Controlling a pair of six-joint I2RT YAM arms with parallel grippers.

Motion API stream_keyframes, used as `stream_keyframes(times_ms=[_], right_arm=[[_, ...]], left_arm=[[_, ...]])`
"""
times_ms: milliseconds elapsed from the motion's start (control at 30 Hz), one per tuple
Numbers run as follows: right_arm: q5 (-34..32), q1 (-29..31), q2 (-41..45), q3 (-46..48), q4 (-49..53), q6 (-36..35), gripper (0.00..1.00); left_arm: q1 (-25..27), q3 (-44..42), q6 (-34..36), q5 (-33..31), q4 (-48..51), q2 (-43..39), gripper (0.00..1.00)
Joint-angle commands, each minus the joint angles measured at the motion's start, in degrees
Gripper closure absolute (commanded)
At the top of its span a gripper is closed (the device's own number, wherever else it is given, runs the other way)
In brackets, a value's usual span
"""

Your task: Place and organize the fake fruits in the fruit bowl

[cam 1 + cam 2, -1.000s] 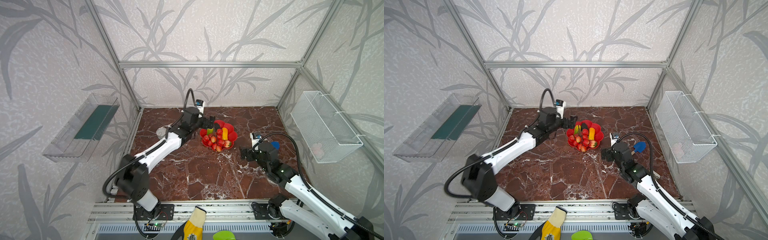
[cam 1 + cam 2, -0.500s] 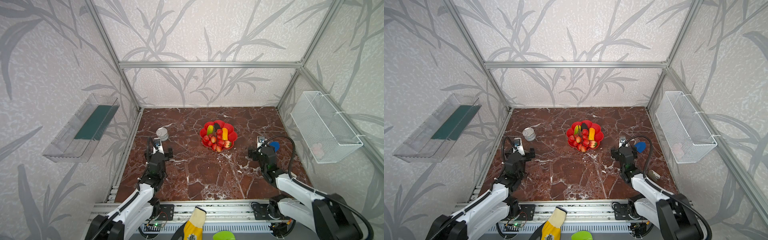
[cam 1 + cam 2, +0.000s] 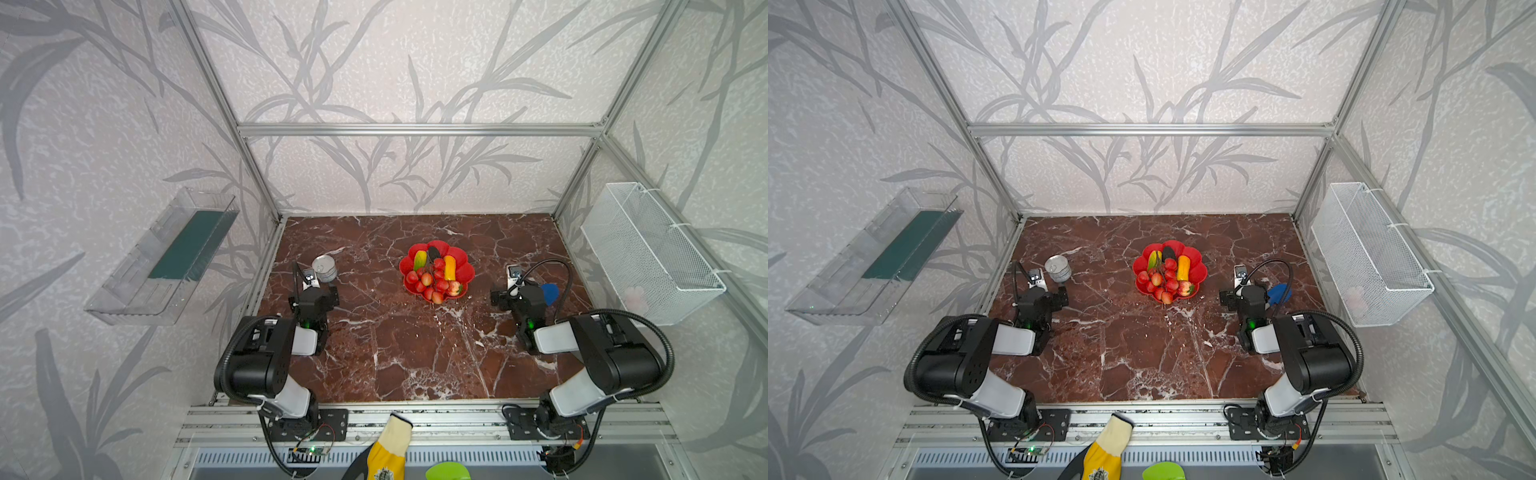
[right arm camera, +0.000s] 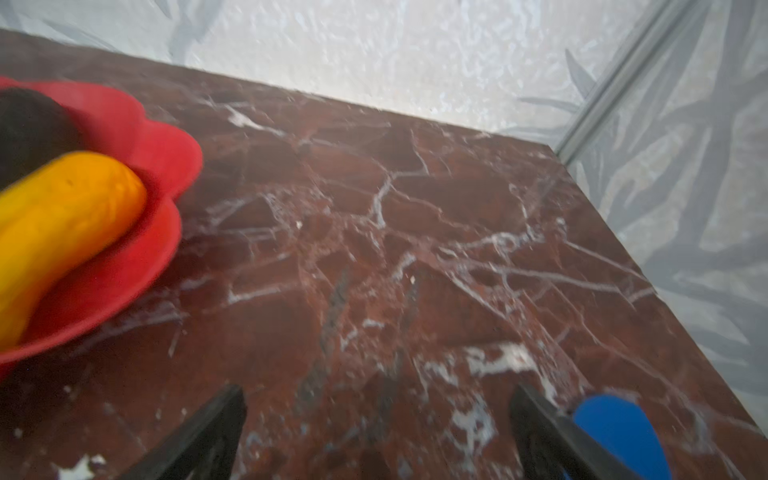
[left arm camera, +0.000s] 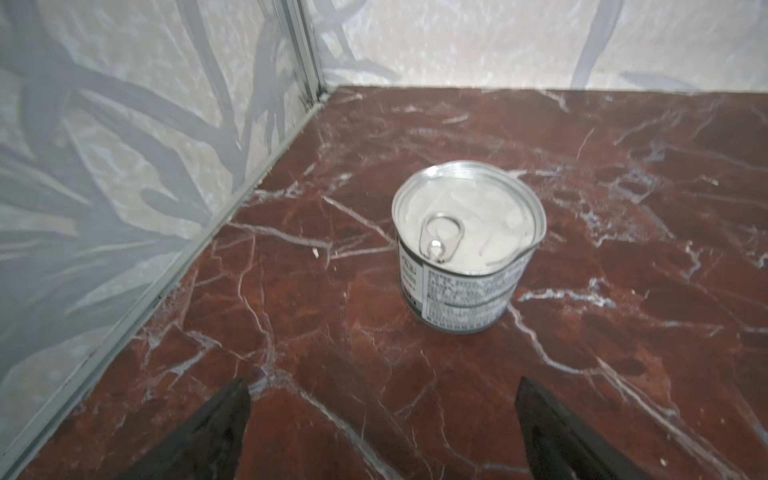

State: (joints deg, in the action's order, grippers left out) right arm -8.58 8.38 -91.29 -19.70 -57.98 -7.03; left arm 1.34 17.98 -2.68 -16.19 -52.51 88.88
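Note:
In both top views the red flower-shaped fruit bowl sits mid-table. In it lie the fake fruits: a yellow-green oblong, a dark oval, a yellow-orange oblong, red berries and a red-yellow apple. My left gripper is open and empty, low over the table short of a silver can. My right gripper is open and empty, to the right of the bowl. The right wrist view shows the yellow-orange oblong and the dark oval.
A silver tin can stands upright near the left wall. A blue toy shovel lies beside my right gripper's outer finger. A white wire basket hangs on the right wall, a clear shelf on the left.
My left arm has drawn back from the bowl to the front left and folded up. The right arm has also pulled back and folded. Both grippers stay open.

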Motion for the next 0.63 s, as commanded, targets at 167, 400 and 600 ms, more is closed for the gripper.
stream_keyframes(times_ms=[167,400,600], right_arm=[[4.22,-0.47,0.26,-0.74,-0.18,0.81,0.01],[4.24,-0.47,0.14,-0.34,-1.09,0.7,0.01],[4.31,-0.47,0.15,0.31,-2.41,0.69,0.01]], left_arm=[[-0.64,2.78,-2.0,-3.51,-1.94,0.34,0.01],[0.22,1.42,1.21,-2.3,-7.15,1.31,0.01],[0.19,1.53,1.18,-2.37,-6.94,1.46,0.01]])
